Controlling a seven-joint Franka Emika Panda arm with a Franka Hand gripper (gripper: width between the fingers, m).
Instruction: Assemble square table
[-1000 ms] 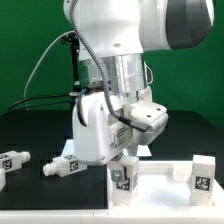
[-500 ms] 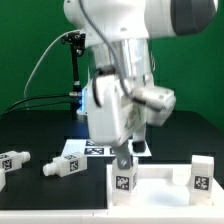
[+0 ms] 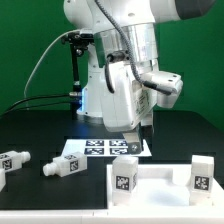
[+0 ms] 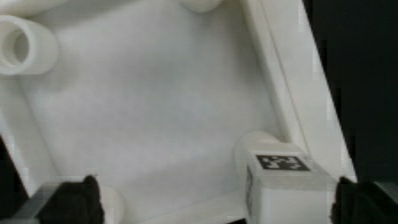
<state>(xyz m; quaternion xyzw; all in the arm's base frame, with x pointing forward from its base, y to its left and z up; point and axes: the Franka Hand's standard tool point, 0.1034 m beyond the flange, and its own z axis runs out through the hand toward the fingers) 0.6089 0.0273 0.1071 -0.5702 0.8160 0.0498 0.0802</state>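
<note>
Two white tagged legs stand upright at corners of the square tabletop slab [image 3: 160,183], one at the corner toward the exterior view's left [image 3: 124,180] and one toward its right [image 3: 203,172]. Two more lie on their sides on the black table [image 3: 30,135], the nearer loose leg [image 3: 65,167] just beside the marker board [image 3: 100,148] and the farther loose leg [image 3: 10,160] at the edge of the frame. The Panda's gripper [image 3: 133,138] hovers above the gap between the marker board and the slab, apart from every part. In the wrist view its dark fingertips [image 4: 80,196] are spread wide with a standing tagged leg and the slab's pale surface in view between them, so the hand is released and carries nothing. That view also shows the tagged leg [image 4: 276,160] seated against the slab's raised rim and a round, unfilled socket [image 4: 18,45] at another corner. The job looks about half done: two legs appear to be in place, though how firmly they are screwed home cannot be told. The step in hand seems to be fetching a third leg. That calls for a swing toward the exterior view's left, a descent over the nearer loose leg, and a grip across its body. The leg must then be stood up over the open socket and twisted in, clear of the mounted legs.
</note>
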